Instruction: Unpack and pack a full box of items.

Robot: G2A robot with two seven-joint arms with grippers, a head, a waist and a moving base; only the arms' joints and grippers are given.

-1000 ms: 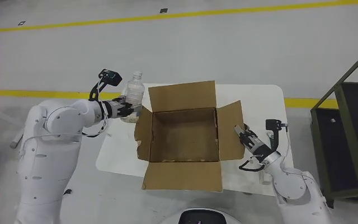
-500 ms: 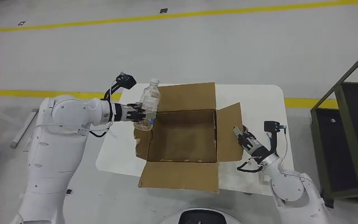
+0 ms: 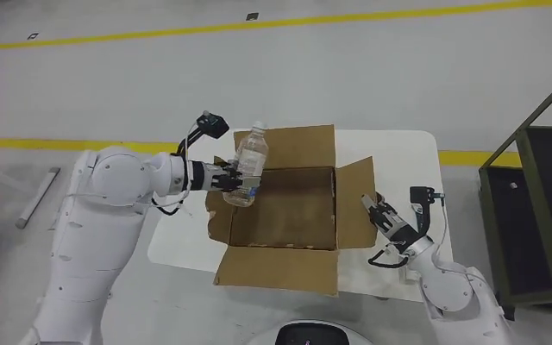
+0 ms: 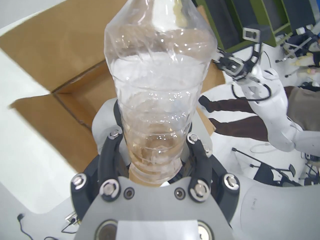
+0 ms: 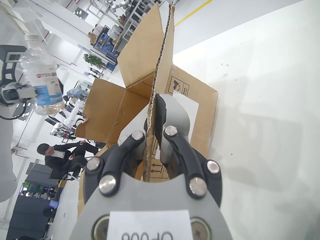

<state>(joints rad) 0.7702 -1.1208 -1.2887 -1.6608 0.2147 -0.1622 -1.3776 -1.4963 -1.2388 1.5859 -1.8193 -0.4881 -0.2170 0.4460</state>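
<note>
The left gripper (image 3: 233, 183) was clenched on a clear plastic water bottle (image 3: 249, 162), its fingers closed round the lower body just above the base. The bottle hung tilted in the air, with its white cap pointing away from the robot, above the left wall of the open cardboard box (image 3: 282, 247) and close to its far-left corner. The box stood on the white table (image 3: 398, 148) with all four flaps spread. The right gripper (image 3: 378, 210) was pinched on the edge of the right flap (image 3: 352, 197), the corrugated edge running between its fingers, seemingly to hold the box steady. The bottle's walls were thin and ribbed, so it would likely dent under a hard squeeze and spring back. The smooth plastic and the label band could slip in the pads. The ribbed section near the base looked the surest place to hold it, as the waist there gives the fingers a seat. How much water it held could not be told. If nearly empty it would be light and prone to topple or roll once released. Laying it low on the box floor before letting go seemed safest.
</note>
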